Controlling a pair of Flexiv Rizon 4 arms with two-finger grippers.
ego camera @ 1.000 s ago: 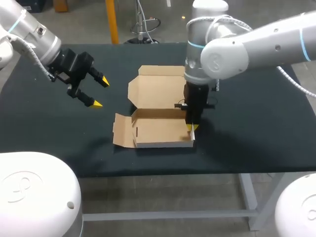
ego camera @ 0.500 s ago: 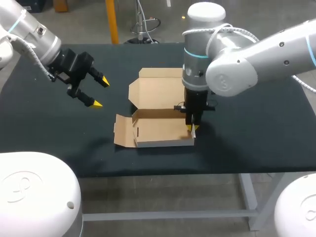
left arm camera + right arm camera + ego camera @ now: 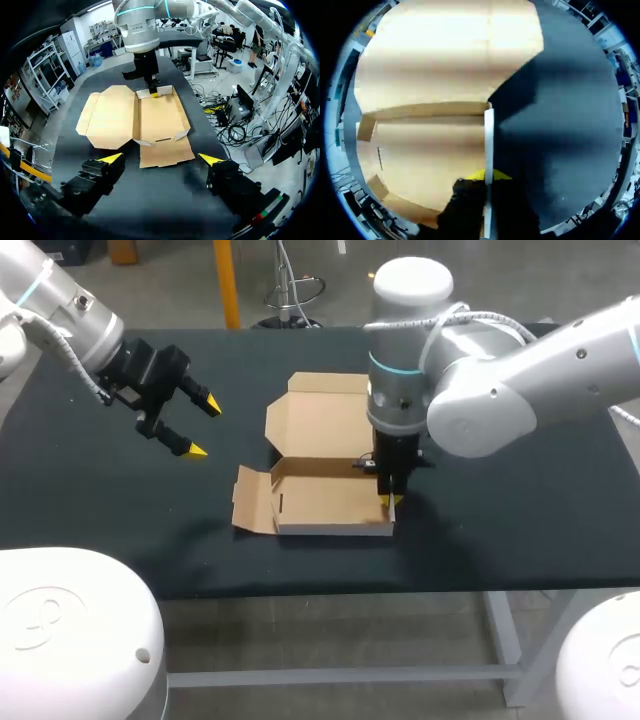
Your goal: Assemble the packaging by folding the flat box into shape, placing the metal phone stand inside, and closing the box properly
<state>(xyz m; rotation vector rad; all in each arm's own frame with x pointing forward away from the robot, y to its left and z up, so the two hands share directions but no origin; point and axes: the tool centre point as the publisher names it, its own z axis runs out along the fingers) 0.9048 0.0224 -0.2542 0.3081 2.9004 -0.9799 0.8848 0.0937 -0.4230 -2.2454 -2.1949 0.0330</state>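
At the right wall of the box (image 3: pixel 325 502), we're clamping the right gripper (image 3: pixel 389 501) onto that panel, standing it upright: folding step. Box is sitting on the counter (image 3: pixel 520 500). Left gripper (image 3: pixel 205 428) is hanging open, well left of the box. Next, its left flap is needing raising.

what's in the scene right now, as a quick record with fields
box: on the table, tray half formed, lid open and flat on the far side, left flap folded out
right tool: shut on the box's right side wall, one finger each side
left tool: open, above the table left of the box, holding nothing
phone stand: not in view
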